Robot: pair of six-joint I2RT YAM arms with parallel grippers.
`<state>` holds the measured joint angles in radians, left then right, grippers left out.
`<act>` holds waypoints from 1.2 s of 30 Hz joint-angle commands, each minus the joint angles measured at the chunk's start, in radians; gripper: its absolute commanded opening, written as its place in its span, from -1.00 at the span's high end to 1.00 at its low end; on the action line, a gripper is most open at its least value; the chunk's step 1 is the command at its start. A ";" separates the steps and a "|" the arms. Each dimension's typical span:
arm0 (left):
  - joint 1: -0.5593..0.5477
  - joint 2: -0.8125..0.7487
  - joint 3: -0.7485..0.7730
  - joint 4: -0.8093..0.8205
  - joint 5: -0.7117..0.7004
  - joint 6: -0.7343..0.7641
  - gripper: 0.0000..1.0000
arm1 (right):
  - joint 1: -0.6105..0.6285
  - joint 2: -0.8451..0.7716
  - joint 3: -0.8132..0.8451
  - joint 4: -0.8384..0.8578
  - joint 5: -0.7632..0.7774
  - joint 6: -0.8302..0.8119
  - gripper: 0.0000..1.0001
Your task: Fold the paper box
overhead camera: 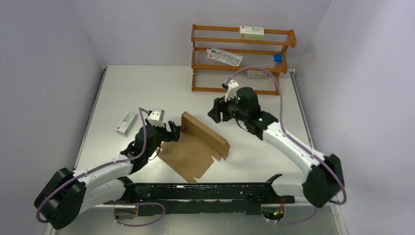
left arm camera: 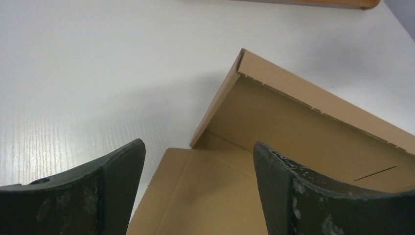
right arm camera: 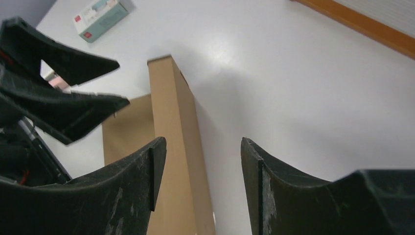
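The paper box [overhead camera: 193, 156] lies at the centre of the desk [overhead camera: 147, 88] in the top view, between the two arms. One long panel is folded up into a thick side wall that stands on edge, running from centre frame toward the lower right. The rest of the sheet lies flat in front of it, toward the bottom of the frame. The left tool [overhead camera: 173, 129] sits just beside the upper-left end of the raised wall, fingers spread wide with nothing between them. This placement probably lets it steady or press that end. The right tool [overhead camera: 217, 111] hovers behind the wall, toward the upper right, also spread and gripping nothing. It appears positioned to reach the wall's top edge from the far side. Judged from this layout, the other sides are not yet raised. A white-and-teal carton [overhead camera: 126, 123] at left of frame and the cartons on the wooden rack [overhead camera: 242, 61] at upper right carry red marks, but no writing is legible. The box itself is unprinted.
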<state>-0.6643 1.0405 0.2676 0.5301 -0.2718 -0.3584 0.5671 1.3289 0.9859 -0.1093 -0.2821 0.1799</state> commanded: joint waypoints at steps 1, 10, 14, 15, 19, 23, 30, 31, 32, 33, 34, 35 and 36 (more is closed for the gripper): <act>0.037 -0.055 0.072 -0.173 0.117 -0.042 -0.71 | 0.049 -0.177 -0.099 -0.161 0.228 0.017 -0.22; 0.078 -0.011 0.252 -0.387 0.154 -0.135 -0.73 | 0.085 -0.387 -0.237 -0.364 0.300 0.163 -0.19; 0.122 -0.017 0.277 -0.390 0.195 -0.178 -0.75 | 0.088 -0.433 -0.256 -0.395 0.229 0.191 -0.17; 0.133 -0.017 0.284 -0.392 0.204 -0.185 -0.75 | 0.087 -0.445 -0.261 -0.395 0.226 0.193 -0.17; 0.169 0.011 0.307 -0.370 0.257 -0.202 -0.77 | 0.087 -0.438 -0.277 -0.392 0.231 0.194 -0.12; 0.177 0.067 0.339 -0.335 0.303 -0.209 -0.76 | 0.086 -0.424 -0.311 -0.356 0.205 0.208 -0.05; 0.177 0.184 0.377 -0.276 0.407 -0.207 -0.72 | 0.087 -0.401 -0.348 -0.290 0.171 0.212 -0.01; 0.177 0.196 0.380 -0.262 0.424 -0.204 -0.71 | 0.087 -0.393 -0.351 -0.277 0.174 0.212 -0.01; 0.177 0.209 0.382 -0.253 0.436 -0.201 -0.70 | 0.088 -0.385 -0.353 -0.260 0.177 0.210 -0.01; 0.177 0.220 0.383 -0.243 0.453 -0.199 -0.69 | 0.087 -0.375 -0.354 -0.244 0.181 0.206 0.00; 0.177 0.228 0.383 -0.232 0.470 -0.196 -0.68 | 0.087 -0.366 -0.356 -0.225 0.188 0.203 0.02; 0.177 0.235 0.382 -0.221 0.485 -0.195 -0.66 | 0.087 -0.356 -0.355 -0.205 0.193 0.198 0.04; 0.177 0.240 0.380 -0.212 0.499 -0.195 -0.64 | 0.087 -0.345 -0.355 -0.182 0.201 0.195 0.07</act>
<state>-0.4942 1.2625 0.6144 0.2390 0.1211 -0.5549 0.6502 0.9558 0.6430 -0.4000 -0.0940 0.3817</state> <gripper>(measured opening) 0.835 0.486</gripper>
